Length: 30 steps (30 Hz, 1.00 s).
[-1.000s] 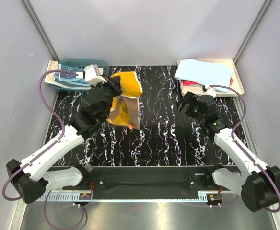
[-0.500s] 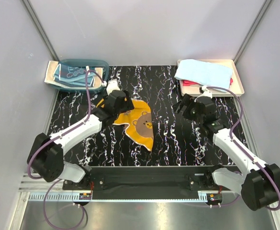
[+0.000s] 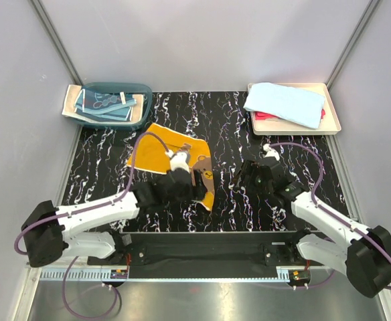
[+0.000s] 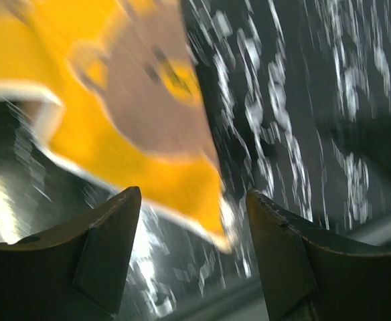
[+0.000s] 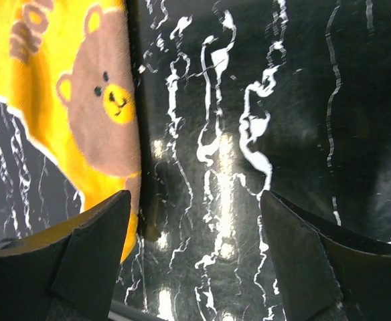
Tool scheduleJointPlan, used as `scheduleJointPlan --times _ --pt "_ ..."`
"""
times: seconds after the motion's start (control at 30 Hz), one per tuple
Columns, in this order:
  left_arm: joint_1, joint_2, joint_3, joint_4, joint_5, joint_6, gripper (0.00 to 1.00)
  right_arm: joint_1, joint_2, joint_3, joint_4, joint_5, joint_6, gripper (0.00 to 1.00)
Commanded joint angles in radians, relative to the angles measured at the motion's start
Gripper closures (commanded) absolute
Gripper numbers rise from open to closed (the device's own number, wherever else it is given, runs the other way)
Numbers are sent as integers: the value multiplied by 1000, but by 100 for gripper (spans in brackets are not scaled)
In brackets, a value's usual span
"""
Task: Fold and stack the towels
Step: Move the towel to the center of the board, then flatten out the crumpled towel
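The orange-yellow bear towel (image 3: 157, 144) lies loose on the black marbled table (image 3: 236, 134), left of centre. It is not flat: one edge is curled up with its pale border showing, and the bear print faces upward. The left gripper (image 4: 193, 200) hangs low over the towel's near corner with its jaws wide apart and nothing between them. The right gripper (image 5: 195, 200) stands just beside the towel's right edge, over bare table, equally wide and empty. Assessment: the step in hand is spreading this towel before the first fold. To do it well, each gripper should pinch a separate corner of a single layer, draw the cloth taut so the curl flattens, then fold edge to edge. The folded light blue towel (image 3: 286, 101) on the cream tray (image 3: 335, 120) appears to be the stack awaiting it.
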Motion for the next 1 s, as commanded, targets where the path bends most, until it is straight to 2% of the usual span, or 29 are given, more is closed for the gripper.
scheduleJointPlan --times 0.0,0.13,0.3,0.53,0.63,0.77,0.97 --pt "-143 -13 -7 -51 -22 -133 26 6 -26 15 -6 71 17 16" --pt "-252 5 -32 -59 -55 -268 20 6 -20 11 -6 104 20 15" --pt "-309 81 -46 56 -84 -391 20 5 6 13 2 114 38 14" --pt "-319 143 -55 118 -156 -459 26 6 6 -1 0 130 46 14" --pt "-317 158 -49 112 -211 -478 32 6 13 -8 14 121 57 14" --pt "-312 195 -21 98 -216 -489 39 5 26 -9 14 119 60 14" --pt "-311 237 2 53 -233 -540 39 6 16 -18 17 124 65 14"
